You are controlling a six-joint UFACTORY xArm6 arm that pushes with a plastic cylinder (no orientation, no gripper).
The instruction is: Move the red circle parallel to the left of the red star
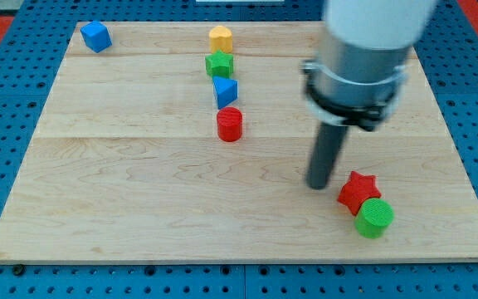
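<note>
My tip (319, 184) rests just left of the red star (357, 191); the red circle (230, 124) sits upper centre, well apart, unpushed; no gripper exists to report.

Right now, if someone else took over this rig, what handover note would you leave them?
My tip is down on the board, just to the view's left of the red star, touching no block.
The red circle stands near the board's middle, at the bottom of a column: yellow block, green star, blue block.
A green circle touches the red star's lower right. A blue cube sits at the top-left corner.
Done: nothing yet. Left: push the red circle down and rightward until level with the star, on its left.
</note>
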